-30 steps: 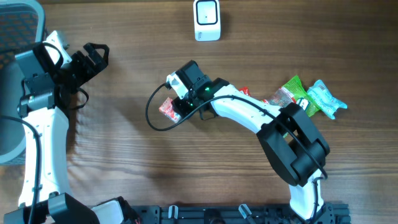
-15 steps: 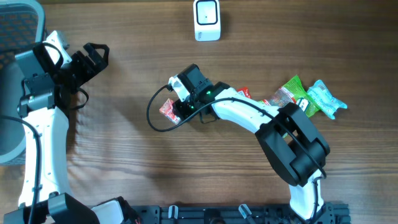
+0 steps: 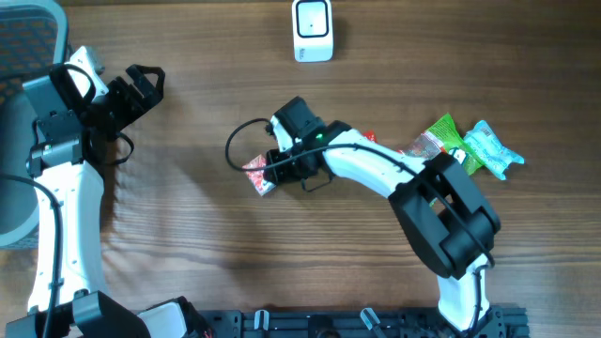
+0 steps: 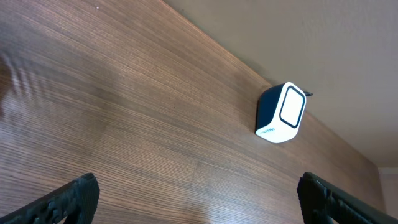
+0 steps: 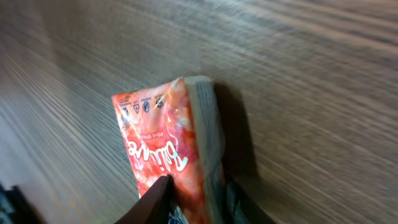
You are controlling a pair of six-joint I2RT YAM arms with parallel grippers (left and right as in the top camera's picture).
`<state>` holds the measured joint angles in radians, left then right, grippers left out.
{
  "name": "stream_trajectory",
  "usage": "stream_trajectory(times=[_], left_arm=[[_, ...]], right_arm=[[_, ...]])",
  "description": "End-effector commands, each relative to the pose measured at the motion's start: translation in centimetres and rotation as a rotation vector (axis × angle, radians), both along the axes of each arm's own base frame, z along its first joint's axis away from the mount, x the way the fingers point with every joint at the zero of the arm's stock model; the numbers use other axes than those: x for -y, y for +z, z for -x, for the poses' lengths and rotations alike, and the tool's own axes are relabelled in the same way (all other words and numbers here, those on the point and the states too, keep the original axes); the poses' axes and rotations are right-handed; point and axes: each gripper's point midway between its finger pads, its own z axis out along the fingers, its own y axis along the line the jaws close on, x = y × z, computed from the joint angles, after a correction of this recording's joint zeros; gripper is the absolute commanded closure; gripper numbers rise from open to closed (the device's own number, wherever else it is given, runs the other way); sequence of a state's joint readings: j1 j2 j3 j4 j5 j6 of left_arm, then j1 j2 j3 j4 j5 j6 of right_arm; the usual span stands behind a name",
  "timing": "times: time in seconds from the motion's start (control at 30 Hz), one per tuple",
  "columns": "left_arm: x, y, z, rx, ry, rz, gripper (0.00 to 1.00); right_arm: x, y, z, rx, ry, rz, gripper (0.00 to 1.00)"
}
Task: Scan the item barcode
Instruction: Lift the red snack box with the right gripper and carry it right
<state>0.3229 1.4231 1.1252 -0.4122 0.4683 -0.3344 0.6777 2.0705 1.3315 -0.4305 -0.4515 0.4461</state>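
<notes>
A red snack packet sits just left of the table's middle, and my right gripper reaches it from the right. In the right wrist view the packet stands on edge between my fingers, one finger pressed on its printed face and the other against its back; my right gripper is shut on it. No barcode shows on the visible side. The white scanner stands at the far edge and also shows as the scanner in the left wrist view. My left gripper hovers wide open at the far left, and the left gripper holds nothing.
More packets lie at the right: a green one, a teal one and a red one partly under my right arm. A black cable loops beside the right gripper. A basket stands at the left edge.
My right gripper has narrowed onto the red packet and shifted a little right and toward the near side, taking the packet along. The left arm has not moved.
</notes>
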Motion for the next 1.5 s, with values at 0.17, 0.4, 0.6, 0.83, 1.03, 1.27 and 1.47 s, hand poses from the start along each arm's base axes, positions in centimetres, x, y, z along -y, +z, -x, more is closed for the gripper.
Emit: stream_trajectory(times=[0.17, 0.4, 0.6, 0.83, 1.03, 1.27, 1.47], left_arm=[[-0.1, 0.2, -0.1, 0.009, -0.008, -0.013, 0.00], [-0.1, 0.2, -0.1, 0.009, -0.008, -0.013, 0.00], [-0.1, 0.2, -0.1, 0.009, -0.007, -0.014, 0.00], [-0.1, 0.2, -0.1, 0.009, -0.008, -0.013, 0.00], [-0.1, 0.2, -0.1, 0.009, -0.007, -0.014, 0.00], [-0.1, 0.2, -0.1, 0.009, -0.008, -0.013, 0.00], [-0.1, 0.2, -0.1, 0.009, -0.008, -0.013, 0.00]], right_arm=[[0.5, 0.5, -1.0, 0.062, 0.044, -0.018, 0.52], [0.8, -1.7, -1.2, 0.140, 0.119, 0.062, 0.75], [-1.2, 6.7, 1.0, 0.000, 0.225, -0.343, 0.87], [5.2, 6.1, -0.6, -0.158, 0.083, -0.322, 0.63], [2.4, 2.4, -2.3, 0.198, 0.140, 0.021, 0.57], [0.2, 0.5, -0.4, 0.237, 0.203, 0.092, 0.56], [-0.3, -1.3, 0.3, 0.167, 0.200, 0.067, 0.62]])
